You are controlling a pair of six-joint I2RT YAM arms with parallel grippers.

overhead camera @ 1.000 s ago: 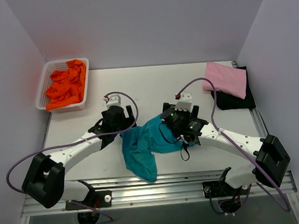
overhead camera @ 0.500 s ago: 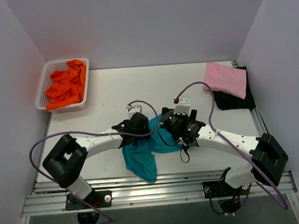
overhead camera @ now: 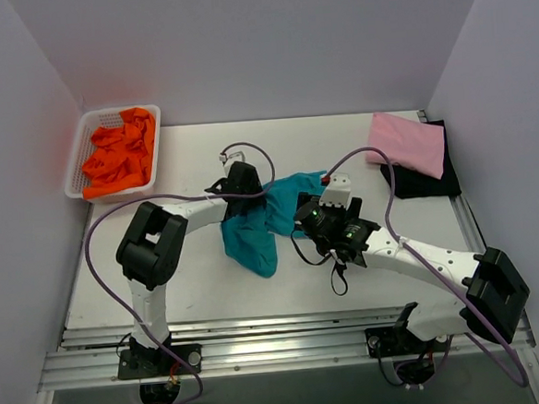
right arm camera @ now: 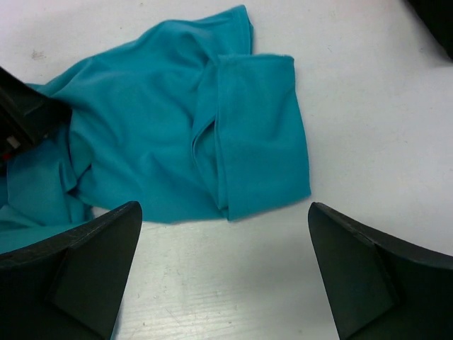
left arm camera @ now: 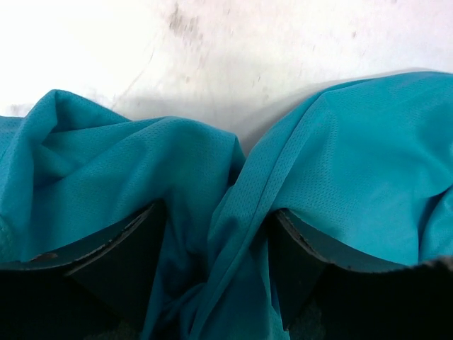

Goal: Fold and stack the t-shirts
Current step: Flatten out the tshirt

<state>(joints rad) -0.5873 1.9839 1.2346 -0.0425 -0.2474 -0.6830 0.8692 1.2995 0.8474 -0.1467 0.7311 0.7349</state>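
Teal t-shirt (overhead camera: 260,228) lies crumpled on the table (overhead camera: 183,287), a fold between the left gripper's part-open jaws. The right gripper (right arm camera: 223,209) hovers over it, jaws wide, empty.

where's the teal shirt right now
In the top view the teal t-shirt lies crumpled mid-table, bunched around the left gripper on its left, with the open right gripper just to its right.
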